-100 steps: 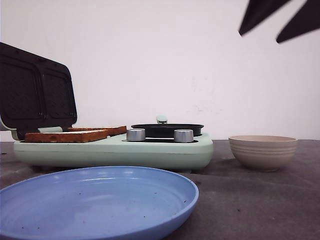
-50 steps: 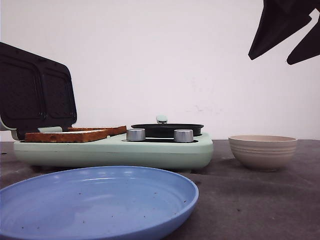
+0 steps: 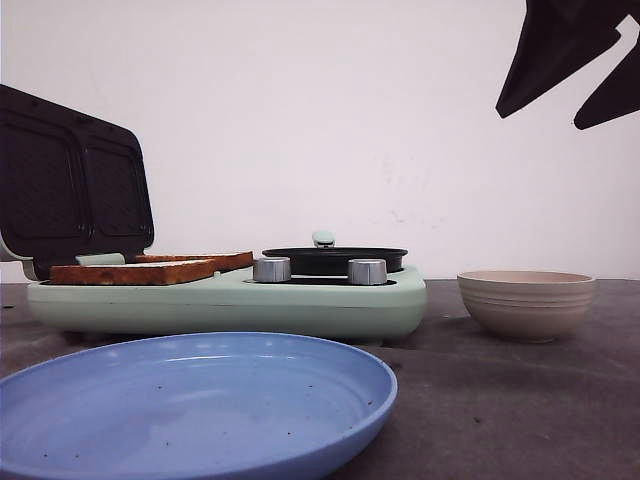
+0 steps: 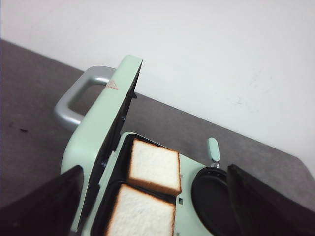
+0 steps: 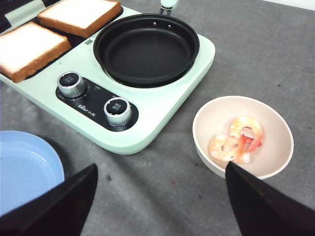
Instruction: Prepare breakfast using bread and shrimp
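Observation:
Two slices of bread (image 3: 130,272) lie side by side on the open sandwich maker's lower plate, white tops and brown crusts clear in the left wrist view (image 4: 155,164) and the right wrist view (image 5: 27,49). Pink shrimp (image 5: 236,140) lie in a beige bowl (image 3: 527,303) right of the appliance. My right gripper (image 3: 537,120) hangs high at the front view's top right, open and empty, above the table between the appliance and the bowl (image 5: 160,167). My left gripper (image 4: 155,169) is open and empty above the bread; the front view does not show it.
The mint-green appliance (image 3: 230,300) has its dark lid (image 3: 70,185) raised at the left, two silver knobs (image 3: 271,269) and an empty black frying pan (image 5: 146,49). A blue plate (image 3: 190,400) lies in front, near the table's front edge.
The right gripper dropped lower into the front view's top right corner a second ago, then held still. Bread, bowl and plate have not moved.

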Controlling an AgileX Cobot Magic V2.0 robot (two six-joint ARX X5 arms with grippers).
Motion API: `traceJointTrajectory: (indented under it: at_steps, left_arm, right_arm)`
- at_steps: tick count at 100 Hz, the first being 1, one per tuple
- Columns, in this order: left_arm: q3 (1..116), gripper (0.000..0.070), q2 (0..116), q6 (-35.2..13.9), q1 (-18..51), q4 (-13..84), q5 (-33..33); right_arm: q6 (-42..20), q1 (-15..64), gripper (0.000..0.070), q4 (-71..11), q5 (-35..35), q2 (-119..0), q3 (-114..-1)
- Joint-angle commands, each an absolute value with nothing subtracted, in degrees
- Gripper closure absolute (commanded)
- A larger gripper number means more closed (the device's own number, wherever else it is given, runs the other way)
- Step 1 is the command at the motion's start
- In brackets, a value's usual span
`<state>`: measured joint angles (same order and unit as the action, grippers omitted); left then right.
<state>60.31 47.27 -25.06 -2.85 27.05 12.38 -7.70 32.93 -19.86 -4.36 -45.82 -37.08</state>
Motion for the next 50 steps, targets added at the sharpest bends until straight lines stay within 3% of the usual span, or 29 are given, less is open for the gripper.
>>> traceJointTrajectory:
  at_steps: [1, 50]
  left_arm:
    - [63.4, 0.0188, 49.8, -26.3, -4.5, 27.3, 15.3]
    - [68.8, 0.0188, 63.5, -33.8, -17.7, 24.6, 28.6]
  right_arm:
    - [-8.6, 33.2, 0.0198, -18.9, -4.5, -46.0, -37.4]
    - [-8.6, 33.2, 0.0198, -16.3, -3.0, -46.0, -37.4]
